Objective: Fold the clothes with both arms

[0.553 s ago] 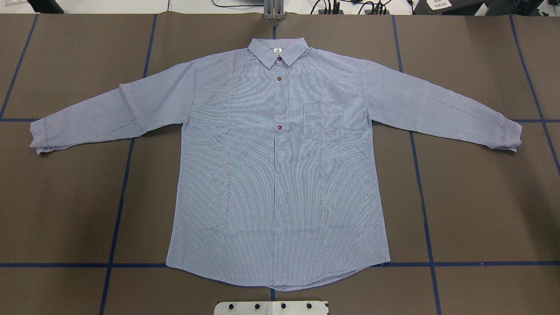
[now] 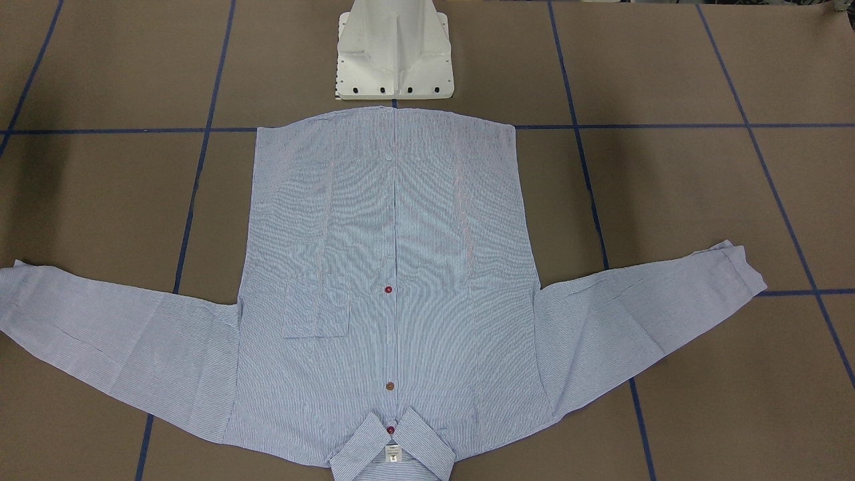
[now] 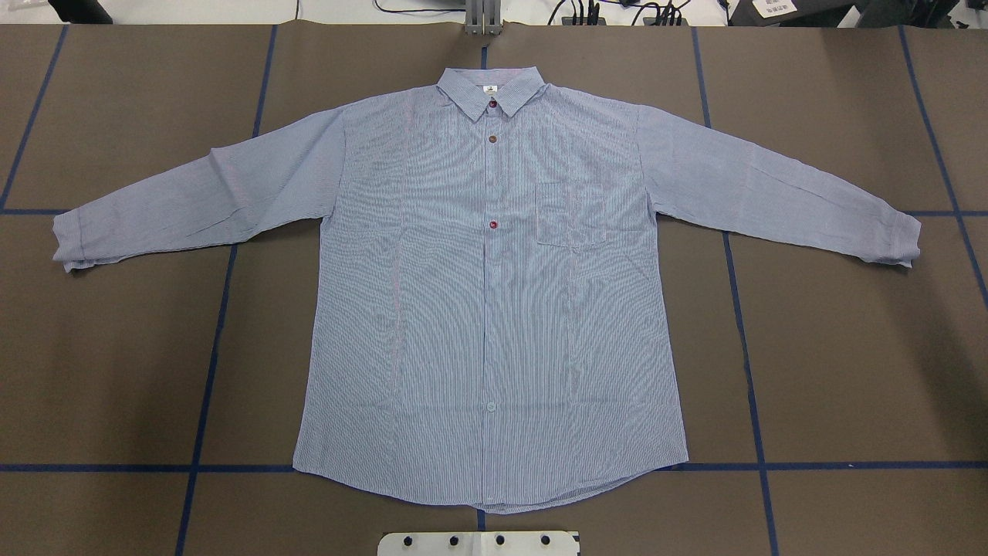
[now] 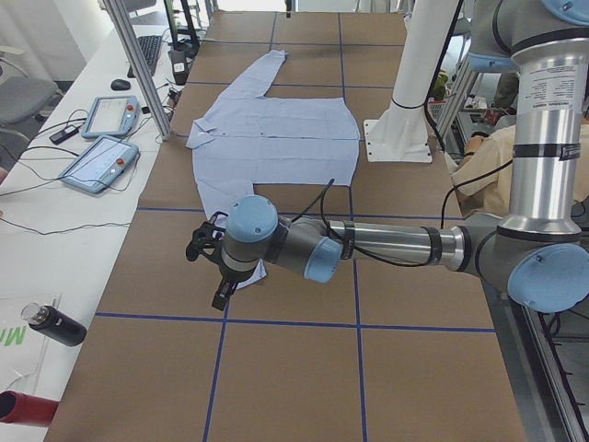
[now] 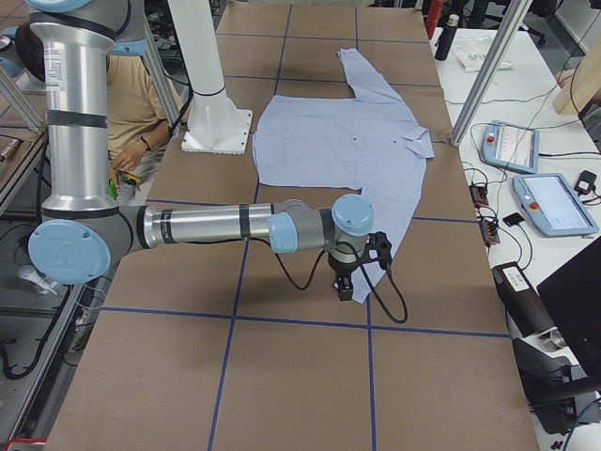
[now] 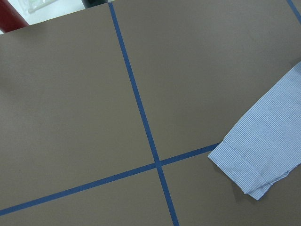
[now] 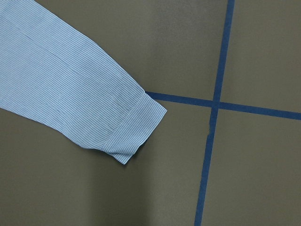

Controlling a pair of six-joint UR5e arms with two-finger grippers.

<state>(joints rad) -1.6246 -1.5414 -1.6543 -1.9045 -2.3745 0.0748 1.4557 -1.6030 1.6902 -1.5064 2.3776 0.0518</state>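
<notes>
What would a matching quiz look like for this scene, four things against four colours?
Things:
1. shirt's neck label
2. tape lines
3. table cover
4. shirt's top button

Colours:
a. brown
b. red
c. white
d. blue

Pairs: 1-c, 2-d, 3-a, 4-b.

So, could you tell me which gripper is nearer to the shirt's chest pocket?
Right, probably. The chest pocket lies in the shirt half on the robot's right; the right gripper hovers by the right-side cuff, the left gripper by the left-side cuff, across the shirt.
</notes>
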